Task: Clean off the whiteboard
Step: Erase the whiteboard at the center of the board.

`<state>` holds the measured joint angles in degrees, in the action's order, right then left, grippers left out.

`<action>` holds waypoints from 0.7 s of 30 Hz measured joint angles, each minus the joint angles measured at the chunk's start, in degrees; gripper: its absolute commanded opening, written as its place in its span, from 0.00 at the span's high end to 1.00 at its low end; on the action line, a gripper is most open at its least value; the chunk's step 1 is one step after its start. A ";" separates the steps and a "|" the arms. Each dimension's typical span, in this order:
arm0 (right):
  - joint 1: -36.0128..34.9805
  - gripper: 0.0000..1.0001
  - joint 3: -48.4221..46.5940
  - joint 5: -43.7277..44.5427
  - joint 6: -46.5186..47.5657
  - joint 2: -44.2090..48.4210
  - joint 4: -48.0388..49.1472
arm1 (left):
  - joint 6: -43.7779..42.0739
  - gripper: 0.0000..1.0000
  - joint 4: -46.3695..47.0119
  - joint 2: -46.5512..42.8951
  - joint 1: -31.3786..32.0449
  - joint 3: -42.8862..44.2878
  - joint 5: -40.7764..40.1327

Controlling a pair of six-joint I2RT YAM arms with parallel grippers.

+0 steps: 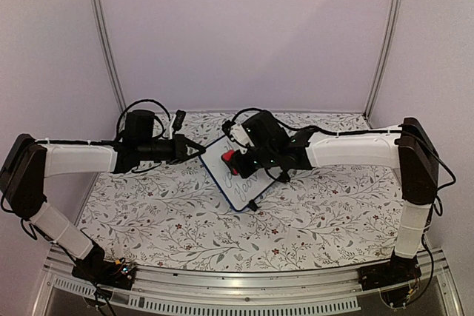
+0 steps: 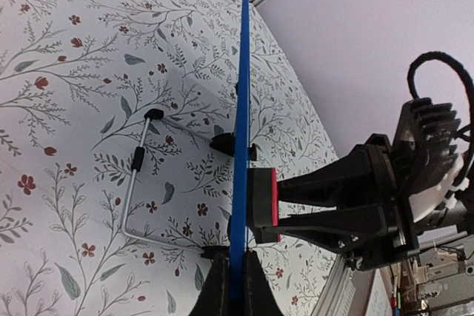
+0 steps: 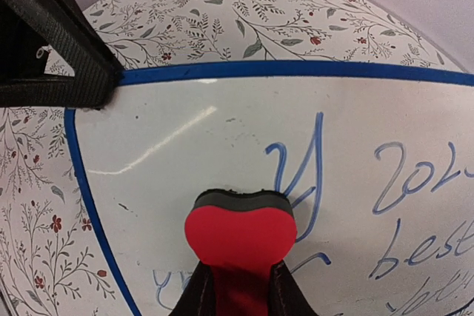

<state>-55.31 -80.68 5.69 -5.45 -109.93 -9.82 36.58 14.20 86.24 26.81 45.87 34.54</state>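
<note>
Left gripper (image 2: 231,288): clenched on the blue frame of the whiteboard (image 2: 242,72), one finger on each face; in the left wrist view the board shows edge-on as a thin blue line running up from between the fingers. In the overhead view this gripper (image 1: 194,150) meets the board's left edge.

Right gripper (image 3: 238,290): clamped on the red eraser (image 3: 238,234), fingers on its two sides. The eraser's dark felt face is pressed flat against the board's writing side; contact is clear in the left wrist view (image 2: 264,205), with the right gripper (image 2: 348,212) reaching in behind it.

Whiteboard (image 1: 238,183): about midway between the left and right edges of the table, somewhat nearer the far edge, between the two grippers. It stands raised on its lower edge with a bent wire stand (image 2: 137,183) behind its back face, resting on the floral tablecloth (image 1: 333,212).

Board surface (image 3: 185,131): blue handwriting (image 3: 415,183) covers the part to the right of and below the eraser; the words are not fully readable. The eraser sits just left of a looped blue stroke, touching it. The stretch near the left gripper's corner (image 3: 52,57) carries only faint specks and a glare streak.

Eraser in the overhead view (image 1: 228,158): on the board's upper half.
</note>
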 measured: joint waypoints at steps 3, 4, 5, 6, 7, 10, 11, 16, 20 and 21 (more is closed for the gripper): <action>0.50 0.94 -3.85 -0.07 0.28 -1.60 -1.07 | 0.04 0.99 0.02 0.00 -0.11 0.02 -0.37; 0.72 0.94 -4.98 -0.09 0.33 -1.99 -1.33 | 0.04 0.99 0.02 0.00 -0.11 0.00 -0.39; 0.92 0.94 -5.68 -0.09 0.37 -2.27 -1.49 | 0.04 0.99 0.02 0.00 -0.11 0.00 -0.35; 1.11 0.94 -6.32 -0.11 0.44 -2.51 -1.64 | 0.04 0.99 0.04 -0.02 -0.11 0.02 -0.37; 1.27 0.94 -6.49 -0.17 0.52 -2.62 -1.68 | 0.04 0.99 0.04 -0.02 -0.11 0.00 -0.39; 1.33 0.94 -6.32 -0.35 0.57 -2.64 -1.57 | 0.04 0.99 0.02 -0.02 -0.11 0.00 -0.42; 1.33 0.94 -5.90 -0.39 0.55 -2.58 -1.16 | 0.04 0.99 0.00 -0.02 -0.09 0.02 -0.44; 1.38 0.94 -1.68 -0.68 0.39 -0.98 1.33 | 0.02 0.99 -0.22 -0.02 -0.09 0.00 -0.15; 1.44 0.94 1.77 -0.92 0.24 0.61 1.64 | 0.00 0.99 -0.22 -0.02 -0.07 0.02 0.13; 1.44 0.94 1.99 -0.92 0.20 0.81 1.62 | 0.00 0.99 -0.22 -0.02 -0.07 0.02 0.24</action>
<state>-53.87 -78.70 4.78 -5.26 -109.12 -8.21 36.58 13.98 86.21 26.74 45.89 34.79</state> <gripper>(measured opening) 0.190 0.025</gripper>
